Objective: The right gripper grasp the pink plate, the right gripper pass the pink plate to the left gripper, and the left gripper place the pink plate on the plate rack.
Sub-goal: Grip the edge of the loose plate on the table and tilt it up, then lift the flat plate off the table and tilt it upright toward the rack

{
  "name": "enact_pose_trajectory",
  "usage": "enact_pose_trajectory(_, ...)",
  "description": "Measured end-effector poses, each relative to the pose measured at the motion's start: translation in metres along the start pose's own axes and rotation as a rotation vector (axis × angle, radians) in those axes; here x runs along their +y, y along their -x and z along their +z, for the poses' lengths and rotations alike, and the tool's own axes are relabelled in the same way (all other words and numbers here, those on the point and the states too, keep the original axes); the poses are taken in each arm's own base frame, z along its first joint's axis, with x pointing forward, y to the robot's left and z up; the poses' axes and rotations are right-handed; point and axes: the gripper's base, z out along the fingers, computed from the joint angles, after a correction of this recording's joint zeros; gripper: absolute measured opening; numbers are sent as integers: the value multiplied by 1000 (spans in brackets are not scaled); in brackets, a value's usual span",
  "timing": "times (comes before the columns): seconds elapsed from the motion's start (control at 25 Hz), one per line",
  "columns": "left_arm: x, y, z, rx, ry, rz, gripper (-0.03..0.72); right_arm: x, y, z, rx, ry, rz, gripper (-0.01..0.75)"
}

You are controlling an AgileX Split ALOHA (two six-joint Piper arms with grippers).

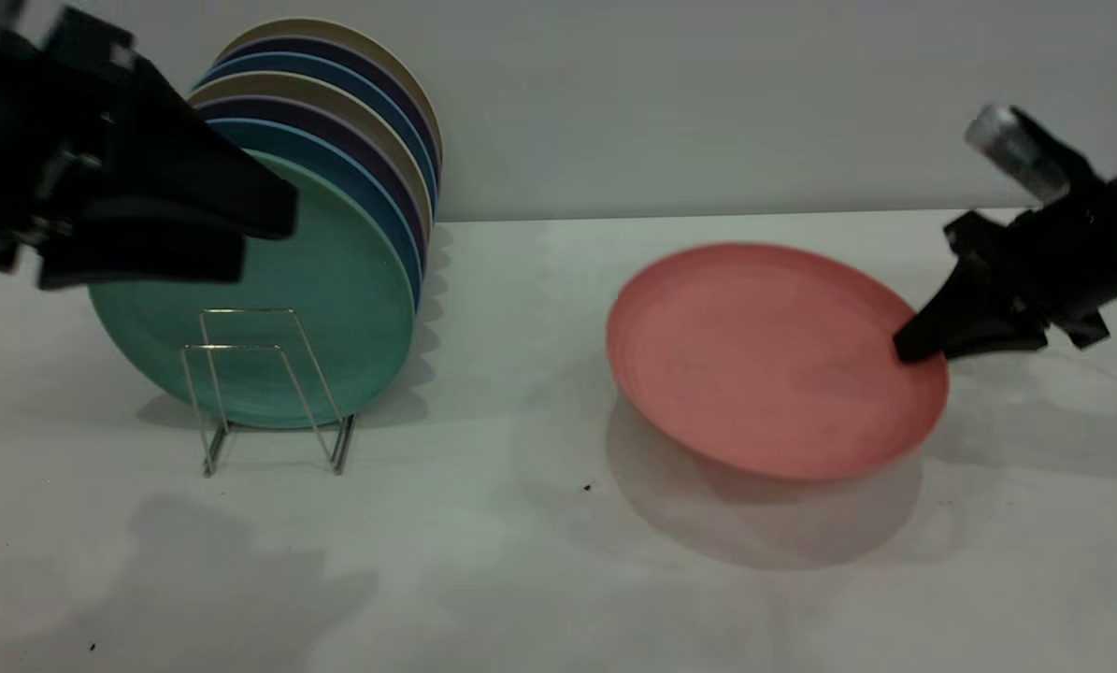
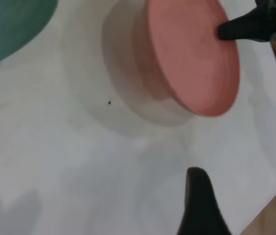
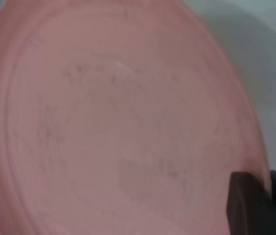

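The pink plate [image 1: 764,360] hangs tilted just above the white table, its shadow on the surface beneath. My right gripper [image 1: 909,348] is shut on the plate's right rim, one finger on top and one below; the right wrist view shows the plate [image 3: 118,122] filling the frame with the gripper [image 3: 267,192] pinching its edge. My left gripper [image 1: 264,238] hovers open at the upper left, in front of the racked plates and apart from the pink plate. Only one of its fingertips [image 2: 196,183] shows in the left wrist view, where the pink plate [image 2: 187,54] lies farther off. The plate rack [image 1: 231,348] stands at left.
A teal-green plate [image 1: 334,308] stands upright in the rack, with several blue, dark and beige plates [image 1: 371,121] behind it. Two wire dividers at the rack's front hold nothing. The table edge and a brown surface [image 2: 275,220] show near the left gripper.
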Motion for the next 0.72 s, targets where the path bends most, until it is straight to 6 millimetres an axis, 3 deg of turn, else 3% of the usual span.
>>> enact_pose_trajectory(0.12, 7, 0, 9, 0, -24, -29, 497, 13, 1, 0, 14, 34, -27, 18)
enact_pose_trajectory(0.4, 16, -1, 19, 18, -27, -56, 497, 53, -3, 25, 74, 105, -92, 18)
enact_pose_trajectory(0.72, 25, -5, 28, 47, -20, -84, 497, 67, -4, 26, 81, 223, -67, 18)
